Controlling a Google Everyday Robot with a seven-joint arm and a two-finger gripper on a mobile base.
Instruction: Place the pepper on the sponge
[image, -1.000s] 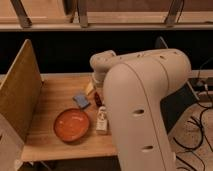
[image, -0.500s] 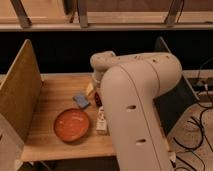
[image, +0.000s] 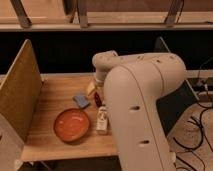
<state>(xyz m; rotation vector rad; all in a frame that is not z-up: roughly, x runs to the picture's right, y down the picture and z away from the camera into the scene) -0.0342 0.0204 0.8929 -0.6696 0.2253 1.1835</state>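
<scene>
The light blue sponge (image: 81, 100) lies on the wooden table (image: 55, 97), just behind the plate. A small dark red pepper (image: 98, 99) shows right of the sponge, close under the arm's end. My gripper (image: 94, 88) sits at the end of the big white arm (image: 140, 110), just above the pepper and right of the sponge, mostly hidden by the arm's wrist. The pepper is not held but resting on the table.
A round orange-red plate (image: 71, 125) sits at the table's front. A small pale bottle (image: 102, 120) stands right of it, against the arm. A tall wooden panel (image: 19, 92) walls the left side. Cables (image: 197, 130) lie on the floor at right.
The arm's bulk has shifted slightly left and lower over the table's right side. Sponge, plate and bottle stay where they were.
</scene>
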